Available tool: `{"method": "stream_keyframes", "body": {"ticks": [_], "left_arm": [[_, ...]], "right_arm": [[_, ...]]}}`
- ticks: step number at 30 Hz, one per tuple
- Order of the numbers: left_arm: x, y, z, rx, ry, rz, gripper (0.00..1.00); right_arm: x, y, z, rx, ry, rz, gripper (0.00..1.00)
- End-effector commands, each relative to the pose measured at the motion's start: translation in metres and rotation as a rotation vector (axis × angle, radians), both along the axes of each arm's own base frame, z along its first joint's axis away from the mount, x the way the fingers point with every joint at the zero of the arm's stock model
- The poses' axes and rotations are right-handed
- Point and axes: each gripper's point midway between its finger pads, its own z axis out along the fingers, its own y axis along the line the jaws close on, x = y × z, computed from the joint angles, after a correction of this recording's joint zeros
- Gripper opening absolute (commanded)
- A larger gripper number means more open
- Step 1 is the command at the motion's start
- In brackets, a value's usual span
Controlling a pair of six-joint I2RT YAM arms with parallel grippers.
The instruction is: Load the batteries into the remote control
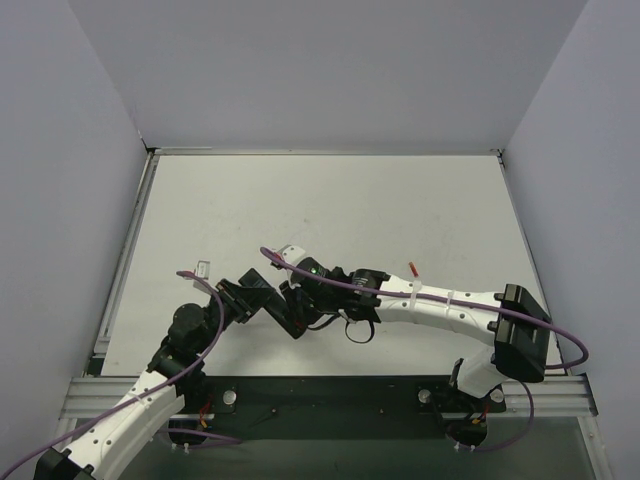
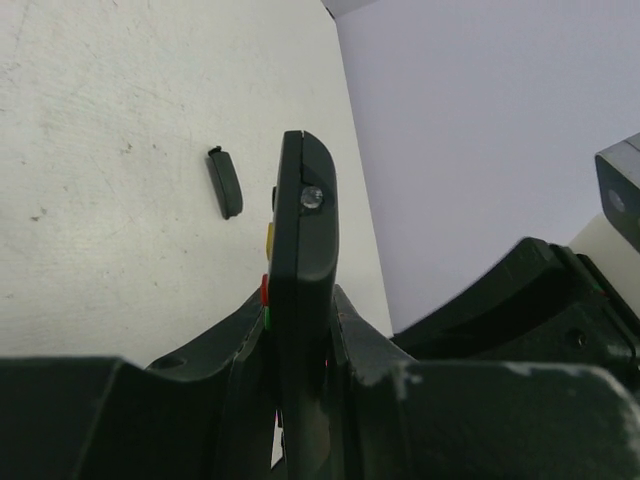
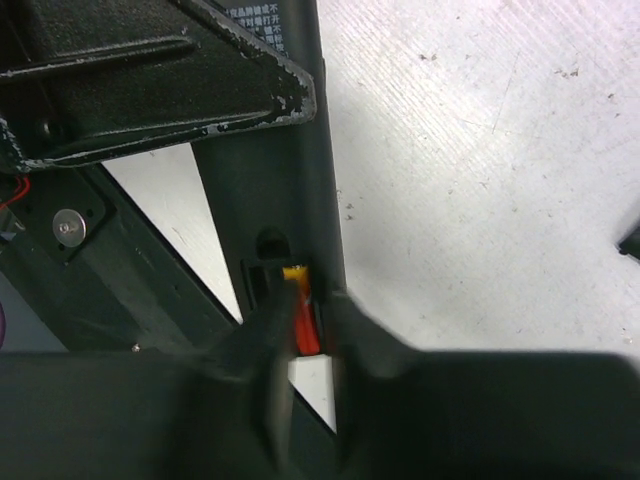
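Observation:
My left gripper (image 2: 300, 315) is shut on the black remote control (image 2: 302, 230) and holds it edge-on above the table; red and green buttons show on its left face. In the right wrist view the remote's back (image 3: 265, 180) faces me with its battery bay open. My right gripper (image 3: 306, 312) is shut and pressing on a red battery (image 3: 306, 330) with a yellow tip that sits in the bay. A second red battery (image 1: 413, 268) lies on the table just behind the right arm. From above, both grippers meet at the remote (image 1: 293, 318) in the table's middle.
The small black cover piece (image 2: 226, 184) lies flat on the table beyond the remote. A small pale object (image 1: 203, 268) sits at the left. Grey walls (image 1: 100, 150) enclose the table (image 1: 330, 200) on three sides. The left gripper's body (image 3: 150, 80) crowds the remote's upper end.

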Motion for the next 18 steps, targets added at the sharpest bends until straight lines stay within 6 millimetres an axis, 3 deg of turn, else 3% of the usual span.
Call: {"method": "stream_keyframes", "body": {"ticks": [1, 6, 12, 15, 16, 18], "left_arm": [[-0.002, -0.001, 0.032, -0.062, -0.091, -0.008, 0.00], [-0.002, 0.002, 0.032, -0.061, -0.098, 0.007, 0.00], [0.000, 0.002, 0.025, -0.022, -0.100, 0.013, 0.00], [0.001, 0.003, 0.014, 0.005, -0.082, 0.016, 0.00], [0.002, 0.003, 0.014, 0.002, -0.087, 0.016, 0.00], [0.001, 0.003, 0.014, 0.007, -0.093, 0.013, 0.00]], "right_arm": [[0.019, -0.021, -0.005, -0.084, -0.066, -0.111, 0.04], [0.023, -0.027, -0.007, -0.095, -0.077, -0.146, 0.01], [0.016, -0.012, 0.006, -0.006, -0.060, -0.090, 0.04], [0.016, -0.009, 0.025, 0.043, -0.080, -0.075, 0.16], [0.017, -0.010, 0.029, 0.051, -0.088, -0.077, 0.26], [0.017, -0.012, 0.042, 0.083, -0.109, -0.075, 0.32]]}}
